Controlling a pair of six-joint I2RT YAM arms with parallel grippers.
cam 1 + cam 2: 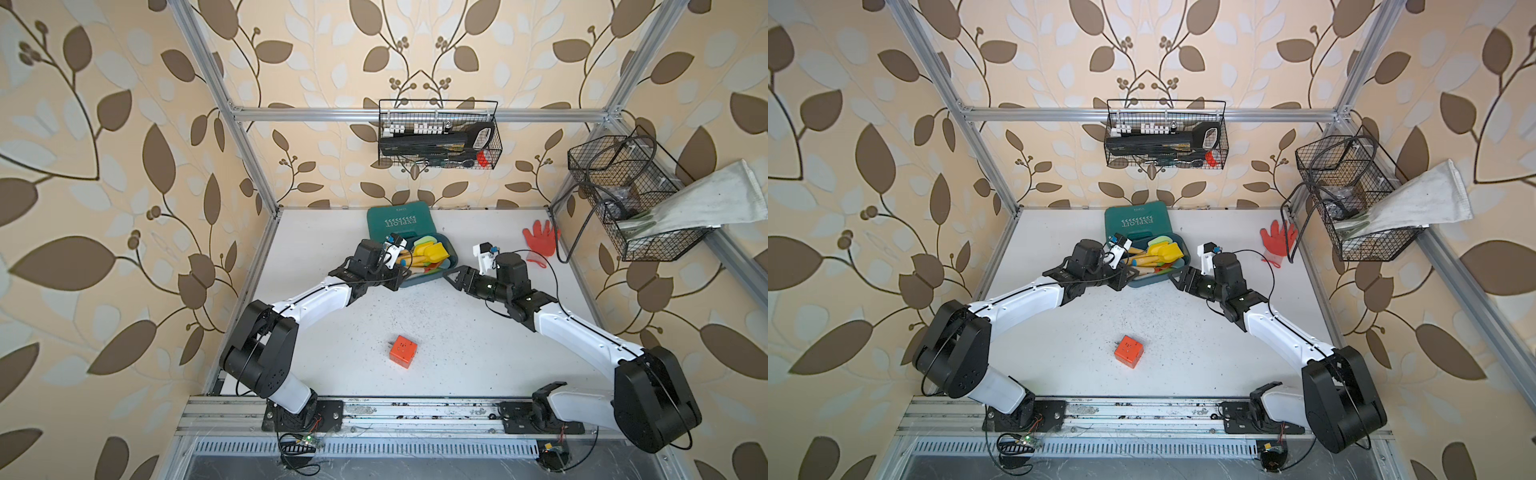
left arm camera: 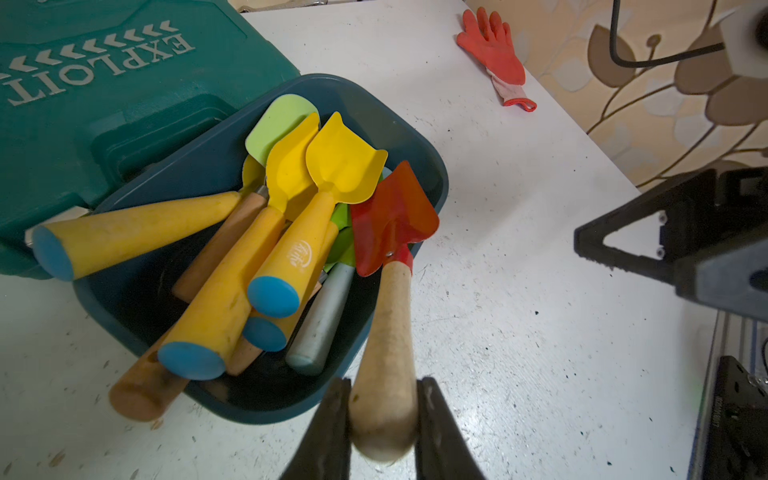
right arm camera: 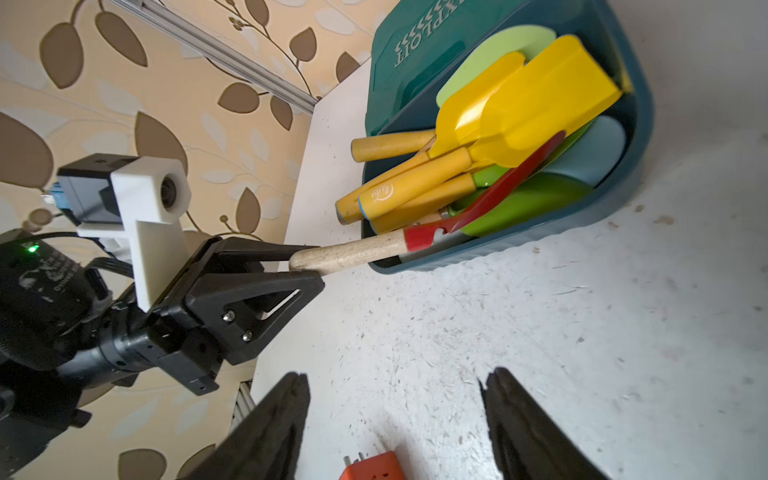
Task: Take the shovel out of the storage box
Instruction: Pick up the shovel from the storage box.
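The left claw (image 2: 382, 388) is clenched on the butt end of the shovel's (image 2: 392, 220) pale wooden handle. The handle reaches out over the rim of the storage box (image 2: 376, 106), while the red blade lies inside it, against the yellow and green tools heaped there. The box sits on the white surface (image 1: 457, 332), touching the green tool case (image 2: 124, 104) behind it. The right claw (image 3: 397, 376) is released, jaws spread and empty, low over the surface near the box. An orange cube (image 1: 404, 351) lies well apart, toward the front.
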